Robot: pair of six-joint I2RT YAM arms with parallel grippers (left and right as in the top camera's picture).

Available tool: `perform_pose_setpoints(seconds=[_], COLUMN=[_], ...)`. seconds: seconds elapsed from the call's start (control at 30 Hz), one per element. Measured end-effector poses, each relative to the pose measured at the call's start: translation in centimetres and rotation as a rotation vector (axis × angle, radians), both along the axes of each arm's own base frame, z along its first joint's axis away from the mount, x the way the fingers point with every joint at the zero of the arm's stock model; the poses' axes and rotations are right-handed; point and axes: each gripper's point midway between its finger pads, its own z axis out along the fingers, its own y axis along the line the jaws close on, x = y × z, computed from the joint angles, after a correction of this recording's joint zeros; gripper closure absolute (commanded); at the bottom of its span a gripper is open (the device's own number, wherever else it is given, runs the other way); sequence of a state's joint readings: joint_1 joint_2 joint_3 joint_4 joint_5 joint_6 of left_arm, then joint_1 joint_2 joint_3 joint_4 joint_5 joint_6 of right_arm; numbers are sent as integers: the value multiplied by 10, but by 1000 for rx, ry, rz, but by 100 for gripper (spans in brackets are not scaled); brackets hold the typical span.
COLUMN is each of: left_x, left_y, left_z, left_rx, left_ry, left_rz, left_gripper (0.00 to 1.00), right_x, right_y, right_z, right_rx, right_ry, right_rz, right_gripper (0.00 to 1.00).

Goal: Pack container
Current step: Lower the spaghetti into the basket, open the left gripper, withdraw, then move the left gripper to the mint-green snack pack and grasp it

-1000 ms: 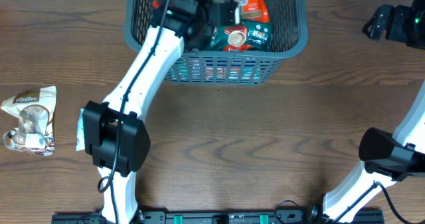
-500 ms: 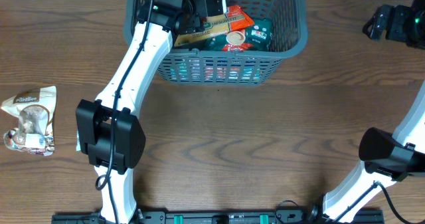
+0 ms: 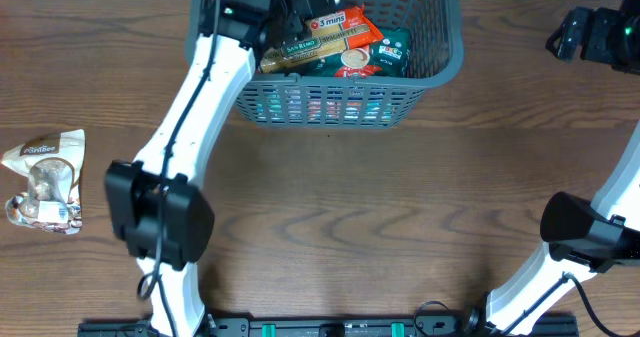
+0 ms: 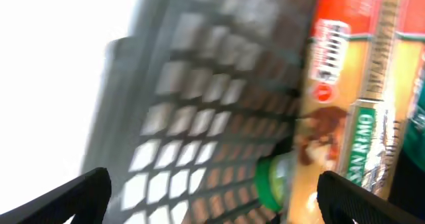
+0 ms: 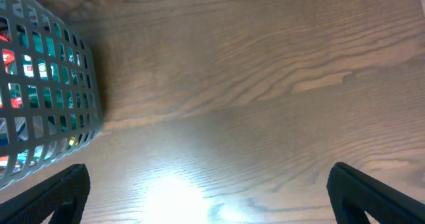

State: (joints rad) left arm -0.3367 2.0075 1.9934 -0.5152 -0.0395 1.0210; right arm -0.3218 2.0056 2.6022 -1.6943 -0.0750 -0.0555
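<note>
I have the container [image 3: 400, 102] at the far edge of the table [image 3: 380, 217], about centre, and my left arm is reaching into its left half. The left tool [image 4: 216, 194] is spread wide with nothing between its fingers. Its wrist view is smeared, showing the lattice wall close on one side and a long pasta box [image 3: 300, 52] on the other. That box lies aslant across the load, beside a green packet [image 3: 392, 49]. The right tool [image 5: 212, 194] is also spread and empty, hanging over bare wood well to the right of the basket. 1 crinkly snack bag [image 3: 45, 177] sits on the table far to the left, so I judge the packing unfinished. My main worry is the exit: with the left tool this near the wall, a finger could catch a slat or the rim and drag the basket along. A careless lift might also nudge the tilted box. The bag looks soft, so a hard pinch could crush its contents, and on the heaped goods it may slide.
</note>
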Motion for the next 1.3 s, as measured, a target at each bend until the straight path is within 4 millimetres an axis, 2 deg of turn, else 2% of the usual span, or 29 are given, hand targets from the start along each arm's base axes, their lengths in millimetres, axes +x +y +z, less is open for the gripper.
perform_pose_setpoints(seconds=[0.1, 0.23, 0.3, 0.4, 0.5, 0.6, 0.7, 0.8, 0.97, 1.13, 1.3], left_x=[-16, -58, -90, -134, -180, -213, -234, -243, -257, -289, -304], left_y=[19, 49, 69, 107, 162, 209, 244, 267, 283, 279, 274], left_z=[52, 112, 133, 138, 125, 106, 88, 66, 19, -32, -83], left_rx=[-77, -157, -198, -271, -356, -402, -426, -466, -521, -553, -579], left_ry=[-76, -133, -124, -46, 63, 149, 206, 264, 368, 434, 476], left_rz=[116, 242, 313, 461, 709, 944, 1120, 1225, 1303, 1334, 1338], left_gripper=[2, 2, 2, 2, 2, 2, 1, 1, 2, 2, 2], right_x=[0, 0, 0, 0, 0, 0, 0, 0, 0, 0, 1], right_y=[0, 0, 0, 0, 0, 1, 1, 1, 1, 1, 0], right_z=[0, 0, 0, 0, 0, 0, 0, 0, 0, 0, 0], right_rx=[0, 0, 0, 0, 1, 3, 3, 3, 3, 3, 3], right_ry=[0, 0, 0, 0, 0, -1, -1, -1, -1, -2, -4], right_rz=[0, 0, 0, 0, 0, 1, 1, 2, 2, 1, 2], right_gripper=[1, 1, 1, 1, 1, 1, 1, 1, 1, 1, 1])
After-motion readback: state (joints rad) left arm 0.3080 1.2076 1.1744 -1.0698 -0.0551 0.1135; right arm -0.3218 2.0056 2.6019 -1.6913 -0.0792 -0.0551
